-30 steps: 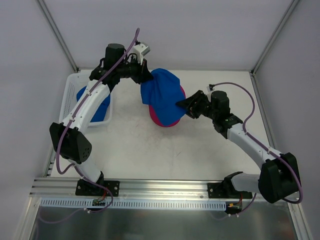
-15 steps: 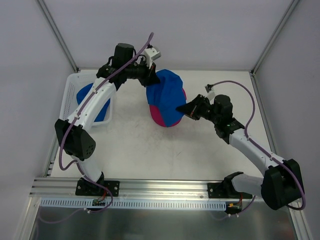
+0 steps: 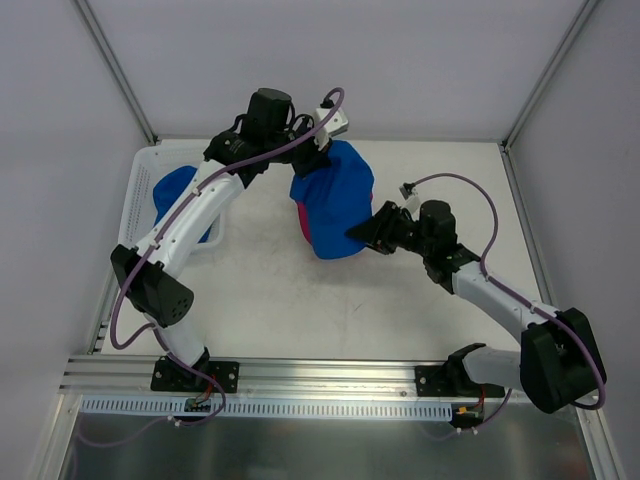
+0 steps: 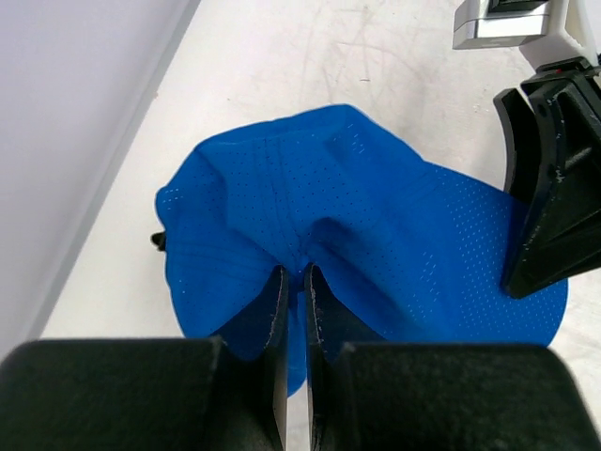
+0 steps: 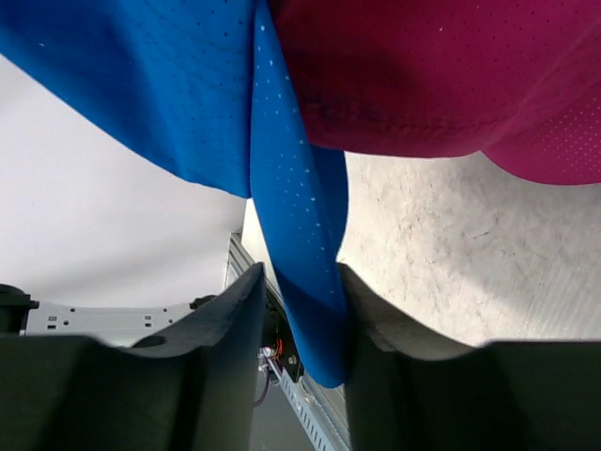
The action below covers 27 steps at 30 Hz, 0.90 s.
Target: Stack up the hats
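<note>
Since a moment ago the left arm has swung further right, and the blue hat (image 3: 335, 200) has gone with it. It now covers nearly all of the pink hat (image 3: 299, 220); only a thin pink strip shows along its left edge, where more pink showed at the near edge before. The right arm has pulled in a little toward the middle of the table (image 3: 290, 300).

The left arm reaches from its base up and across, elbow raised, with the left gripper (image 4: 293, 282) at the far end of the blue hat, jaws narrow and pinching a fold of the fabric. The right arm lies low, and the right gripper (image 5: 300, 282) is partly open around the hat's near right edge with the cloth between its fingers. Pink fabric (image 5: 451, 66) sits just beside it.

Another blue hat (image 3: 178, 192) lies in the basket (image 3: 137, 205) at the left.
</note>
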### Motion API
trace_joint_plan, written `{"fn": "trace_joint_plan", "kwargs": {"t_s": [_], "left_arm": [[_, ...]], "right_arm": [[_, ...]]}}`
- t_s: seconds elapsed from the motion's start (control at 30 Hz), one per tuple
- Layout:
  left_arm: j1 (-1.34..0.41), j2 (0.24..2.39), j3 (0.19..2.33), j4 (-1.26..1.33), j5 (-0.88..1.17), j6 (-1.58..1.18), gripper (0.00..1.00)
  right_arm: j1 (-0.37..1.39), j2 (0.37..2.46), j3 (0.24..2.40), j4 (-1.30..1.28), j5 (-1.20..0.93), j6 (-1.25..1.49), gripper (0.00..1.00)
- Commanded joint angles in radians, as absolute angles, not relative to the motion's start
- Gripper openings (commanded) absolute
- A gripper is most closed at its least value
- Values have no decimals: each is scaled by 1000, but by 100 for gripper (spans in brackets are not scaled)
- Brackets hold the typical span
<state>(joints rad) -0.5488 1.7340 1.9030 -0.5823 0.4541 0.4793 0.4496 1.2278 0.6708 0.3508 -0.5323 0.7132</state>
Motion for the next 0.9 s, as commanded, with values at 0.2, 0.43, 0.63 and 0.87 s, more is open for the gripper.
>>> {"fn": "trace_joint_plan", "kwargs": {"t_s": [0.2, 0.43, 0.63, 0.87], "left_arm": [[-552, 1683, 1988, -581, 489, 589, 0], [-618, 1713, 2000, -617, 433, 693, 0], [-632, 1710, 1967, -653, 462, 759, 0], [-632, 1698, 1944, -673, 514, 827, 0]], "right_arm": [[456, 1164, 623, 358, -549, 611, 60], [456, 1201, 638, 331, -540, 542, 63], [453, 1204, 632, 330, -554, 471, 61], [414, 1125, 600, 292, -618, 364, 70]]}}
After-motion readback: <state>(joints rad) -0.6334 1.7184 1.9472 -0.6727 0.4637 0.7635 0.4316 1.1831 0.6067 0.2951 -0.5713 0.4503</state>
